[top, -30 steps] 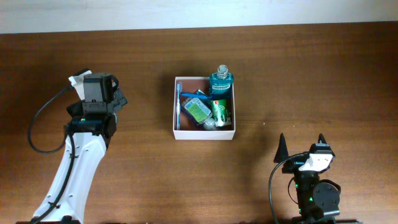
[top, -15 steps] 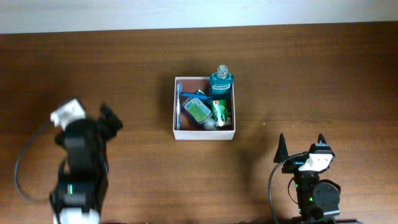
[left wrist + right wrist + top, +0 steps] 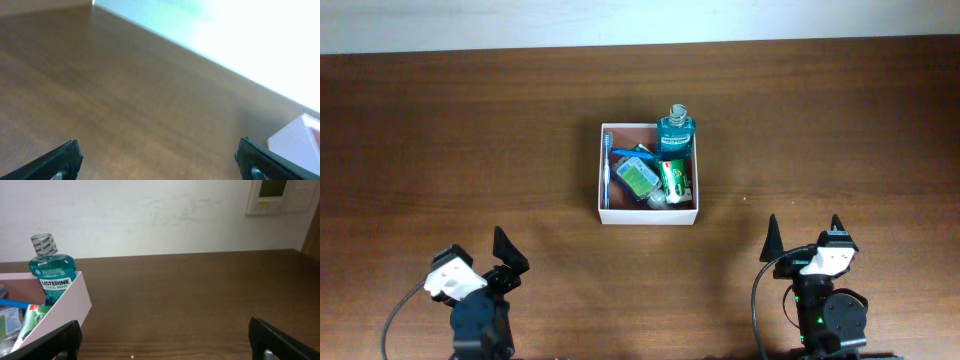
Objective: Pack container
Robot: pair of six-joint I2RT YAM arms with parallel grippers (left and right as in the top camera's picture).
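Note:
The container [image 3: 650, 216], a square white box with a reddish-brown inside, sits mid-table. In it are a teal mouthwash bottle [image 3: 676, 130] standing at the back, a blue toothbrush [image 3: 607, 172] along the left wall, a green-labelled bottle [image 3: 638, 178] and a green tube [image 3: 675, 178]. My left gripper [image 3: 477, 250] is at the front left, open and empty, far from the box. My right gripper [image 3: 805, 226] is at the front right, also open and empty. The left wrist view shows wide-set jaws [image 3: 160, 160] over bare wood and a corner of the container [image 3: 300, 137]. The right wrist view shows the container wall [image 3: 60, 310] and the mouthwash bottle [image 3: 50, 275].
The brown wooden table [image 3: 820, 120] runs back to a white wall [image 3: 160, 215]. A wall panel [image 3: 275, 195] hangs at the upper right in the right wrist view.
My left arm has drawn back from beside the container's left to the front-left edge of the table. The right arm and the box contents have not moved.

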